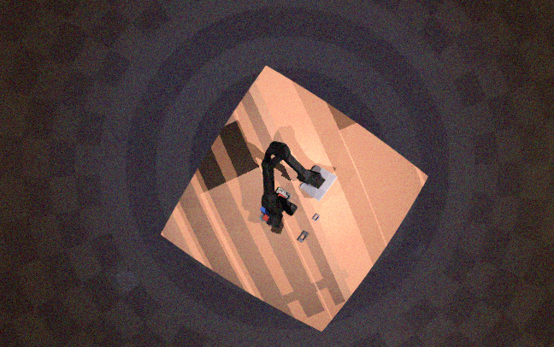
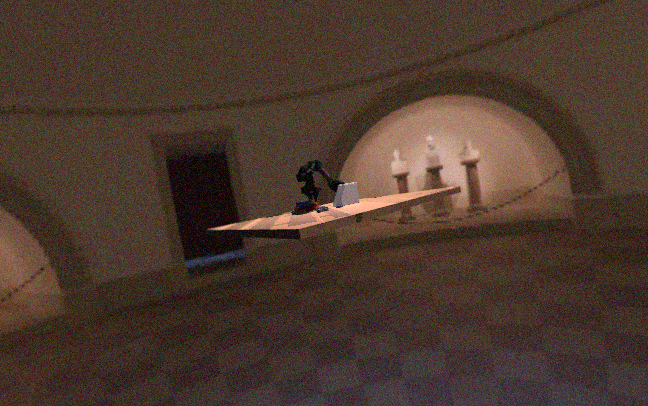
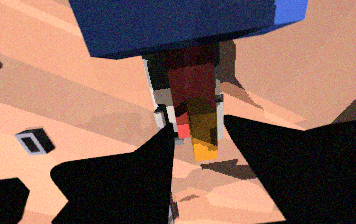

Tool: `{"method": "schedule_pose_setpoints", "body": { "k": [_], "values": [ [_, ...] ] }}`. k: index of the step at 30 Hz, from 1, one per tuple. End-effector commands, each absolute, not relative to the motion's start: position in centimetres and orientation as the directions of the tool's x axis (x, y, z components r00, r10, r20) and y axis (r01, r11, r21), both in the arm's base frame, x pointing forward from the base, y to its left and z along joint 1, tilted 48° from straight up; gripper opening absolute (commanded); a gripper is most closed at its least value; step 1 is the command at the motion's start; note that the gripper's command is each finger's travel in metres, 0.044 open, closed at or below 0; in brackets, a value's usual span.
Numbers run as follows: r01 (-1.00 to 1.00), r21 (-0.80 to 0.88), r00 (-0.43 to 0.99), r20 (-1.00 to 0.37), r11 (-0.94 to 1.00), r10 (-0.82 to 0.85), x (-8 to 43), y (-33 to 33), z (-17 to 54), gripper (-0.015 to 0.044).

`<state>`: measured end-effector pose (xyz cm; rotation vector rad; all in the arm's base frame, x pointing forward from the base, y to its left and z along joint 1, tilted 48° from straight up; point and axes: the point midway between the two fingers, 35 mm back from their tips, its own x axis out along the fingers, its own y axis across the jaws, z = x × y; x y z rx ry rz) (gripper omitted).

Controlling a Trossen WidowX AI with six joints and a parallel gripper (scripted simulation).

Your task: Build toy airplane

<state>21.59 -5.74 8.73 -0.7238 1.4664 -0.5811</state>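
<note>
In the wrist view the red fuselage (image 3: 192,75) lies in the grey jig cradle (image 3: 160,102). The blue wing (image 3: 175,25) (image 1: 262,209) sits across the fuselage at its far end. The yellow tail fin (image 3: 206,135) stands on the near end of the fuselage, between my fingers. My gripper (image 3: 198,123) (image 1: 274,217) is open, with a finger a little off each side of the fin. I cannot tell whether the fin's tab is fully down in its socket. In the exterior view the arm (image 2: 312,180) bends down over the plane (image 2: 302,205).
The arm's grey base block (image 1: 326,185) (image 2: 346,195) stands beside the jig. Two small grey part stands (image 1: 315,216) (image 1: 303,236) lie on the wooden table (image 1: 376,184); one shows in the wrist view (image 3: 32,141), to the left.
</note>
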Motion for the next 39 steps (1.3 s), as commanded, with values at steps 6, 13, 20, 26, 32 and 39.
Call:
{"method": "schedule_pose_setpoints", "body": {
  "k": [6, 13, 20, 26, 32, 39],
  "values": [
    [-0.078, -0.736, 0.045, -0.676, 0.672, -0.735, 21.8, -3.9, 10.1, 0.0260],
    [-0.080, -0.741, 0.044, -0.670, 0.666, -0.741, 21.2, 1.0, 14.7, 0.0260],
    [-0.079, -0.741, 0.044, -0.670, 0.666, -0.741, 21.5, 1.0, 14.8, 0.0260],
    [-0.079, -0.741, 0.044, -0.670, 0.666, -0.741, 21.6, 0.9, 14.9, 0.0260],
    [-0.079, -0.741, 0.044, -0.670, 0.666, -0.741, 21.6, 0.9, 14.9, 0.0260],
    [-0.079, -0.741, 0.044, -0.670, 0.666, -0.741, 21.6, 0.9, 14.9, 0.0260]
  ]
}}
